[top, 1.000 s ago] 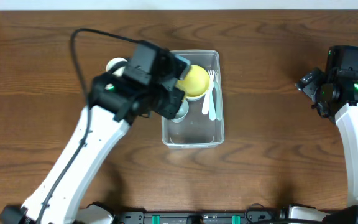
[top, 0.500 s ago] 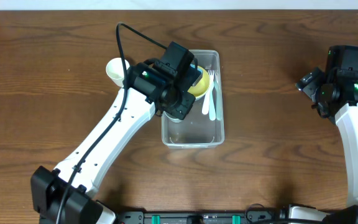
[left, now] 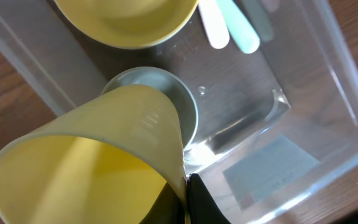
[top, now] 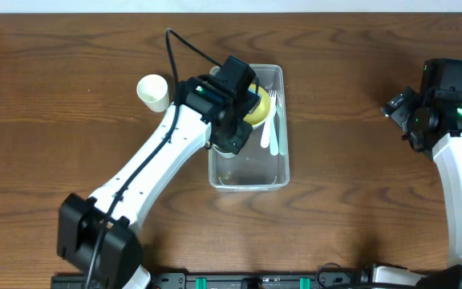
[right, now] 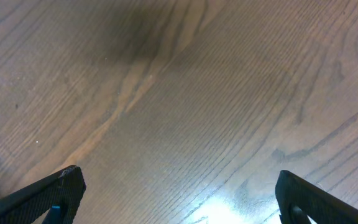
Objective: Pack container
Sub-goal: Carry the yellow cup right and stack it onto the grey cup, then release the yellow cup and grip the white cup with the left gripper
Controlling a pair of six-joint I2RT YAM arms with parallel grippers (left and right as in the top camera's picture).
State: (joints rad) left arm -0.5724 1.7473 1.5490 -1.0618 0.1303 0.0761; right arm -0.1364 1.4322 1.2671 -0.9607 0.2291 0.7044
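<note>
Jaws of the left gripper [left: 187, 198] were closed on the wall of a pale yellow plastic cup [left: 92, 165]. The cup hung tilted, mouth toward the wrist camera, inside the large clear rectangular plastic container [top: 251, 170]; both dark fingertips showed, astride the cup's rim. Right gripper [right: 179, 190] stood wide open over the bare brown wooden table [right: 185, 93], well apart from the work. Container lay near table centre in the overhead view, long axis running away from the robot. Inside it: a round yellow bowl [left: 126, 22] at the far end, white and pale-green plastic utensils [left: 232, 25] along the right wall, and a round pale-blue dish [left: 182, 102] directly beneath the held cup; contact between the two could not be told. A small white cup [top: 152, 91] stood on the table near the container's far left corner. Judgement: container thin-walled, light, glossy and probably slippery, with walls likely to flex if pinched; load sat toward the far end. Best hold was probably the rim at the near short side, where the floor was bare, fingers astride the wall.
</note>
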